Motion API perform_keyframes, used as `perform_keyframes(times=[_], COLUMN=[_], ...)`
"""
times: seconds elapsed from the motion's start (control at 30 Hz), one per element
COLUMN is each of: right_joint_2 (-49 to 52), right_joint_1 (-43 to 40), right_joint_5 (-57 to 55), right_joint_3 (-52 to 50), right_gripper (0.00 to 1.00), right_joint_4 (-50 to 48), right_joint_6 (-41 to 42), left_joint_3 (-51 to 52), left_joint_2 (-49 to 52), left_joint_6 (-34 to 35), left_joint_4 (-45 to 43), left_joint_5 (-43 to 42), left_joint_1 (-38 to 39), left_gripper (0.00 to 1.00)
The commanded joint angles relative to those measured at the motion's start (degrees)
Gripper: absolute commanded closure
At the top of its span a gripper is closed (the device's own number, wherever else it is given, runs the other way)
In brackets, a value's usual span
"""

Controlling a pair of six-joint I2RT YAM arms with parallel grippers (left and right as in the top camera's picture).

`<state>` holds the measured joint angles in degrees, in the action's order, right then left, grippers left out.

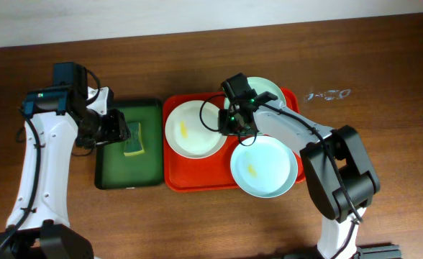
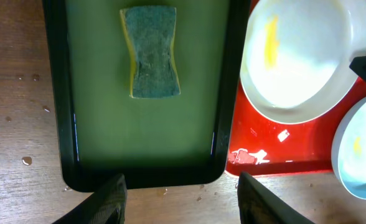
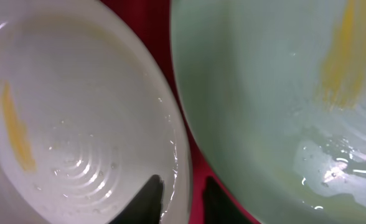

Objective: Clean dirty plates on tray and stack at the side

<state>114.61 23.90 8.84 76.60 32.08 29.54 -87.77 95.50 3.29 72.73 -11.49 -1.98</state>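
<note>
On the tray (image 1: pixel 190 178) all three plates lie unstacked: the cream plate (image 1: pixel 190 129) at its left, the far mint plate (image 1: pixel 270 88) and the near mint plate (image 1: pixel 265 169) at its right. Yellow smears show on the cream plate and the near mint plate. No plate is at the side yet, so the task is judged to be at its first step: securing a plate and fetching the sponge (image 1: pixel 134 140).

Right arm (image 1: pixel 290 129): reaches in from the near right, wrist low over the tray between the plates. Its jaws stand narrow astride the cream plate's right rim, with the inner finger (image 3: pixel 149 196) over the plate's well and the outer finger (image 3: pixel 217 199) over the red gap. A firm pinch cannot be confirmed.

Left arm (image 1: pixel 42 144): extends along the left of the worktop (image 1: pixel 370 65), wrist over the green tray (image 1: pixel 114 173). Its jaws are spread and empty, short of the sponge, which lies flat in that tray.

Next move, as judged: close the right jaws on the rim to steady the plate. Advance and lower the left jaws over the sponge's narrow waist, then close. Risk: the wet glaze may slip.
</note>
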Motion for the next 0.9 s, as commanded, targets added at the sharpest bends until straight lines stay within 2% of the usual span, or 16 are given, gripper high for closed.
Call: perform_keyframes(times=[0.0, 0.2, 0.33, 0.47, 0.5, 0.57, 0.6, 0.87], right_joint_2=[0.5, 0.5, 0.5, 1.3, 1.6, 1.6, 1.6, -0.3], right_joint_1=[0.5, 0.5, 0.5, 0.5, 0.5, 0.5, 0.5, 0.5], right_joint_5=[-2.1, -2.0, -2.0, -2.0, -2.0, -2.0, -2.0, -1.5], right_joint_3=[-0.6, -0.9, -0.9, -0.9, -0.9, -0.9, -0.9, -0.7], right_gripper=[0.84, 0.88, 0.75, 0.76, 0.79, 0.93, 0.96, 0.96], right_joint_4=[0.0, 0.7, 0.3, 0.0, 0.0, 0.0, 0.0, 6.8], right_joint_6=[-0.1, -0.1, -0.1, -0.1, -0.1, -0.1, -0.1, 1.4], left_joint_3=[0.4, 0.4, 0.4, 0.4, 0.4, 0.4, 0.4, 0.5], left_joint_2=[0.3, 0.3, 0.3, 0.3, 0.3, 0.3, 0.3, 0.3], left_joint_6=[0.6, 0.6, 0.6, 0.6, 0.6, 0.6, 0.6, 0.6], left_joint_4=[-0.4, -0.6, -1.3, -1.4, -1.4, -1.4, -1.4, -1.4], left_joint_5=[1.0, 1.0, 1.0, 1.0, 1.0, 1.0, 1.0, 1.0], left_joint_1=[0.1, 0.1, 0.1, 0.1, 0.1, 0.1, 0.1, 0.1], left_gripper=[0.45, 0.4, 0.37, 0.36, 0.36, 0.36, 0.36, 0.34])
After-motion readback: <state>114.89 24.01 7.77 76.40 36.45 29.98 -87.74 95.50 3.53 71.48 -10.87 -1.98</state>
